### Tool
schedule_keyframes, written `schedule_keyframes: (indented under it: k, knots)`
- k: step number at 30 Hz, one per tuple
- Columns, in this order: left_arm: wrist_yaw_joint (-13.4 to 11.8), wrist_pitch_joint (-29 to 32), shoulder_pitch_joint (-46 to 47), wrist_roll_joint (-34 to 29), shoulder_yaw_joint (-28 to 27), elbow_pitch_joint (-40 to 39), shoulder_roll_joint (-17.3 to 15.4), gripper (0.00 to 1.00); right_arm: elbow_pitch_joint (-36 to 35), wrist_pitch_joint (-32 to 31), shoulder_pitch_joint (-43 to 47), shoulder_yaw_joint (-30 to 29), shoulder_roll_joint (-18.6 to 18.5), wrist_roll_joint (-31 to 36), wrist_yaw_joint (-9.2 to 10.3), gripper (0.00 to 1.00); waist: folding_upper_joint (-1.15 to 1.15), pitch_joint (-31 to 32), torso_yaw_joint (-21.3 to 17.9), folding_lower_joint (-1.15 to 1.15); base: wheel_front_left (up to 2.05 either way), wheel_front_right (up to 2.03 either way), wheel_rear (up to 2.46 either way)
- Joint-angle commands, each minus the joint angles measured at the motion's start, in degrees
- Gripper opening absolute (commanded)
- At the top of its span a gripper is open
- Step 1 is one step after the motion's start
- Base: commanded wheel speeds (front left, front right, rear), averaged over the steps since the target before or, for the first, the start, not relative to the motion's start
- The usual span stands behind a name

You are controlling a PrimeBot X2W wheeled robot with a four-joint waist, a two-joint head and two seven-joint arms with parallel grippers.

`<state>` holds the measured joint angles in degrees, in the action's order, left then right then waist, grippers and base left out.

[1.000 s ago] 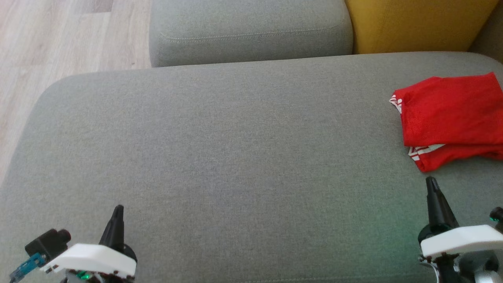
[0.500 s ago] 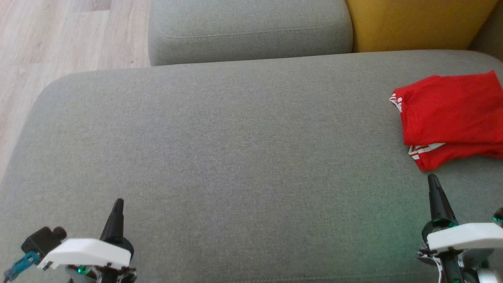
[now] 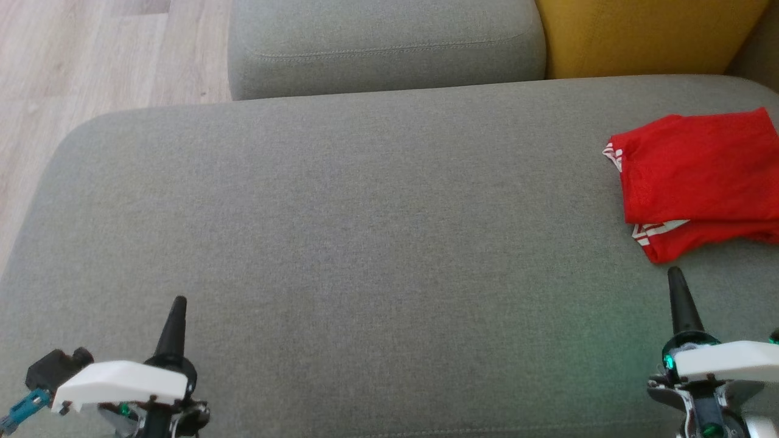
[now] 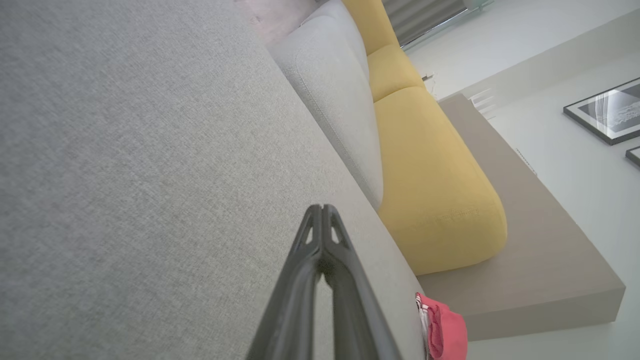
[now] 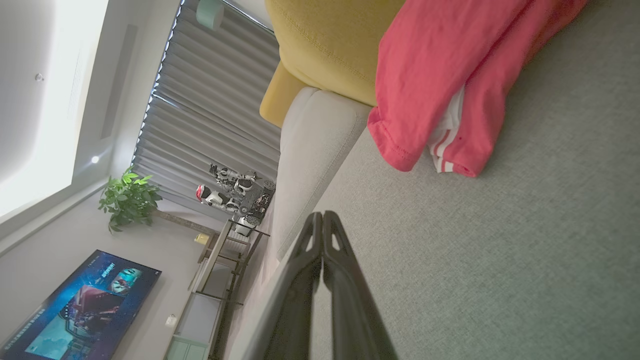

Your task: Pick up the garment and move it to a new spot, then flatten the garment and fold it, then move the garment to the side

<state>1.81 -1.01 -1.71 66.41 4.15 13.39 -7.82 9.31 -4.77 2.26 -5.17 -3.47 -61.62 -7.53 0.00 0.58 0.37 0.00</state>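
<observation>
The folded red fabric garment with white stripes [image 3: 700, 176] lies on the wide grey fabric sofa seat [image 3: 365, 243], at its far right, toward the back. Behind the seat stands the grey fabric back cushion [image 3: 383, 48], with the yellow fabric cushion [image 3: 645, 36] touching it on the right. The pale wooden floor [image 3: 91, 61] lies left of the seat. The left gripper [image 3: 178, 301] is over the seat's front left, well apart from the garment; the right gripper [image 3: 674, 272] is at the front right, just before the garment's near edge
</observation>
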Motion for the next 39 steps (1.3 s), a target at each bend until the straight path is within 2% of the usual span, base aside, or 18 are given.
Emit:
schedule_keyframes:
  k: [1,39]
  knots:
    - [0.7,0.37,3.4,1.31,-2.39,-1.36,-0.18,0.0,-1.53,-0.43,-3.33,0.39,-0.16,-1.66,0.03,0.0,0.0,-0.02,0.0,0.0,0.0,0.0,0.0]
    - [5.09,6.29,7.34,23.26,-9.24,0.43,3.98,0.0,3.97,-1.42,-7.83,-0.97,0.34,-27.3,0.04,0.0,0.0,-0.67,-0.33,0.0,0.0,0.0,0.0]
